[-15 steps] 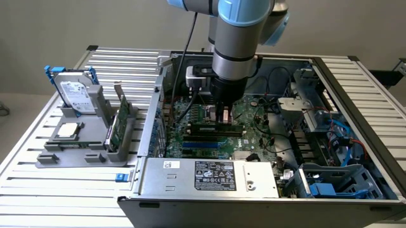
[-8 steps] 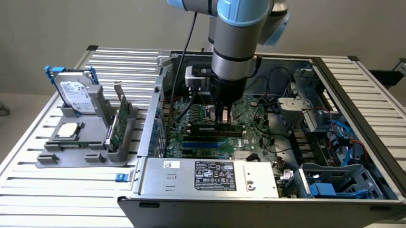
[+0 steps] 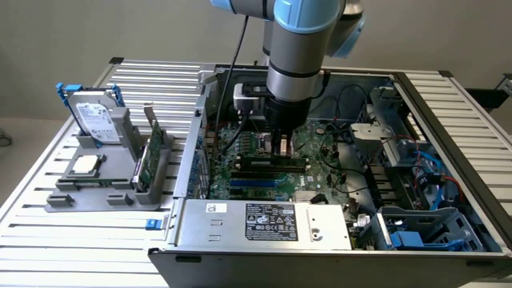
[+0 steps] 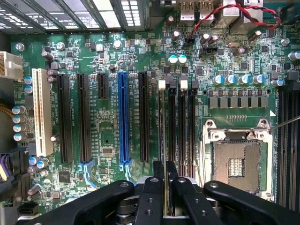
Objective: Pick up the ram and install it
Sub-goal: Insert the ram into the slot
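Observation:
The ram is a long, thin dark-green stick lying level just above the motherboard inside the open computer case. My gripper reaches straight down into the case and is shut on the stick's middle. In the wrist view the ram appears edge-on between my black fingers. It lines up with the memory slot nearest the long black expansion slot, the one with a white clip at its end. I cannot tell whether the stick touches the slot or hovers over it.
Three more black memory slots and the open CPU socket lie beside the stick. A blue slot and a white slot lie on its other side. A grey holder at the exterior view's left carries a hard drive and a green card.

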`<state>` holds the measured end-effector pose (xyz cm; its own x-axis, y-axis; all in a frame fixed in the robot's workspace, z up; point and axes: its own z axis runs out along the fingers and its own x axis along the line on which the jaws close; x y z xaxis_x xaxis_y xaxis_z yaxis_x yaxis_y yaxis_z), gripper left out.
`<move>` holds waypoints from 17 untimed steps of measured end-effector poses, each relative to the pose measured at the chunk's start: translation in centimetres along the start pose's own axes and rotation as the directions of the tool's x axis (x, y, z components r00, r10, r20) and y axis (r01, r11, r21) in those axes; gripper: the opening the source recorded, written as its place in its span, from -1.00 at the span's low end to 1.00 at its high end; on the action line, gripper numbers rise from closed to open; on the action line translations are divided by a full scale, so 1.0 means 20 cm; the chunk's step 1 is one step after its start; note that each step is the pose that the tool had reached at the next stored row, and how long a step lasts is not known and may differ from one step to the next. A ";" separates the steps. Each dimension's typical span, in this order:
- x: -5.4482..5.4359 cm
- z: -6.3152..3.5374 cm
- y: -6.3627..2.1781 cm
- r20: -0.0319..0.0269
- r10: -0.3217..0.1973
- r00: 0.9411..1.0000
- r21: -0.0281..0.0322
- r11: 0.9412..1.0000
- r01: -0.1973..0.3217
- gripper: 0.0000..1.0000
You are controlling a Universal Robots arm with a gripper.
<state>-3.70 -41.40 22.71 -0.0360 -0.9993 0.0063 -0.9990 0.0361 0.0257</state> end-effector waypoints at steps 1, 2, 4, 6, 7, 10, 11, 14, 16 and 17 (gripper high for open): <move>0.00 0.000 -0.001 0.000 0.001 1.000 0.000 1.000 -0.001 -0.71; 0.00 0.000 -0.003 0.000 0.002 1.000 0.000 1.000 -0.002 -0.71; 0.00 0.000 -0.007 0.000 0.002 1.000 0.000 1.000 -0.002 -0.71; 0.00 0.000 -0.007 0.000 0.003 1.000 0.000 1.000 -0.003 -0.71; 0.00 0.000 -0.007 0.000 0.003 1.000 0.000 1.000 -0.003 -0.71; 0.00 0.000 -0.008 0.000 0.003 1.000 -0.001 1.000 -0.003 -0.71; 0.00 0.000 -0.007 0.000 0.003 1.000 -0.001 1.000 -0.003 -0.71; 0.00 0.000 -0.007 0.000 0.005 1.000 -0.001 1.000 -0.005 -0.71; 0.00 0.000 -0.007 0.000 0.007 1.000 -0.001 1.000 -0.007 -0.71; 0.00 0.000 -0.007 0.000 0.008 1.000 -0.001 1.000 -0.008 -0.71</move>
<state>-3.55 -41.37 22.71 -0.0439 -0.9990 0.0064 -0.9987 0.0440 0.0270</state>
